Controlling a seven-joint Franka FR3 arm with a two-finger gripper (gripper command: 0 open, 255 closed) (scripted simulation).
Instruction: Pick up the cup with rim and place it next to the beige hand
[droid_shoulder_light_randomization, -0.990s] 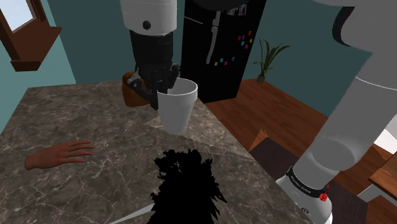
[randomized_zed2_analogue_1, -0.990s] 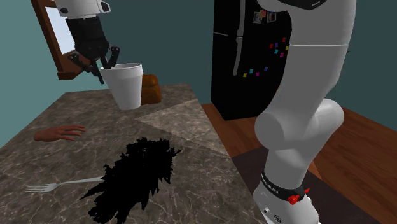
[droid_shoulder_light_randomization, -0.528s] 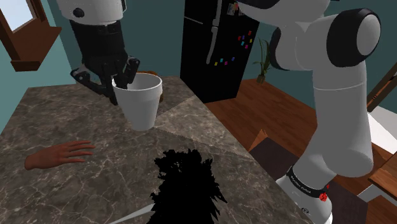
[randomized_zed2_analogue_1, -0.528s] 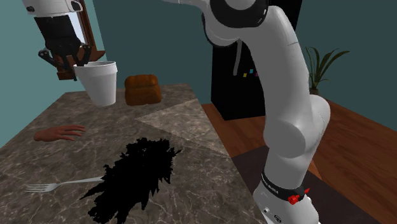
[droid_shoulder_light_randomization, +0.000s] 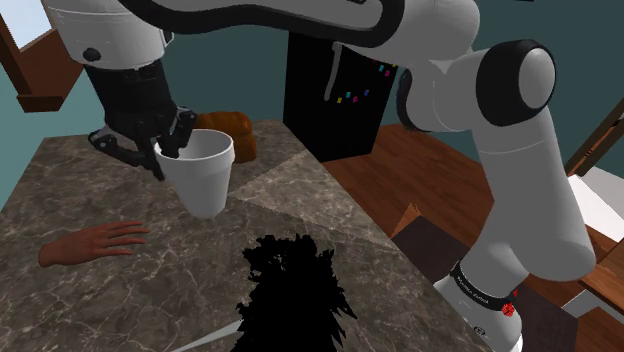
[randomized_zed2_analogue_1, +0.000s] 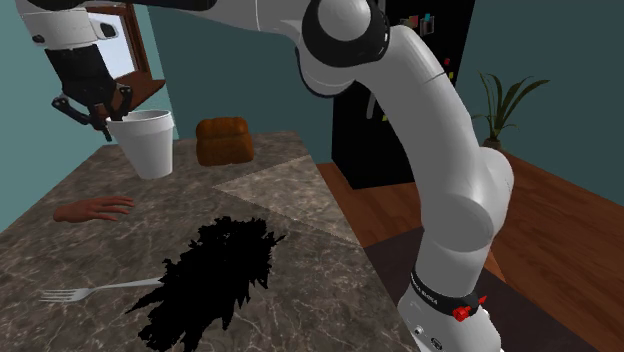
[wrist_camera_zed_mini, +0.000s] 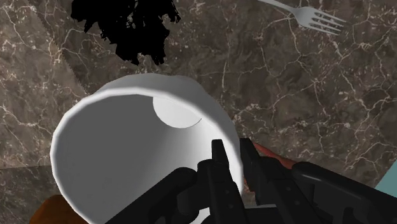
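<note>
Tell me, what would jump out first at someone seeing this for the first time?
A black gripper clasps a white cup by its rim above the marbled table. At the shoulder view's left a beige hand lies on the table, and a jagged black shape sits in the foreground.

On the bench (droid_shoulder_light_randomization: 60, 190), the hand (droid_shoulder_light_randomization: 92, 243) lies at the shoulder view's left, the loaf (droid_shoulder_light_randomization: 232, 135) at the far edge, a ragged patch (droid_shoulder_light_randomization: 295, 290) at the near edge, a fork (randomized_zed2_analogue_1: 100, 291) beside it. The cup (droid_shoulder_light_randomization: 203, 175), seemingly clear of the bench, hangs between hand and loaf, rim in the pincer (droid_shoulder_light_randomization: 168, 152).
</note>
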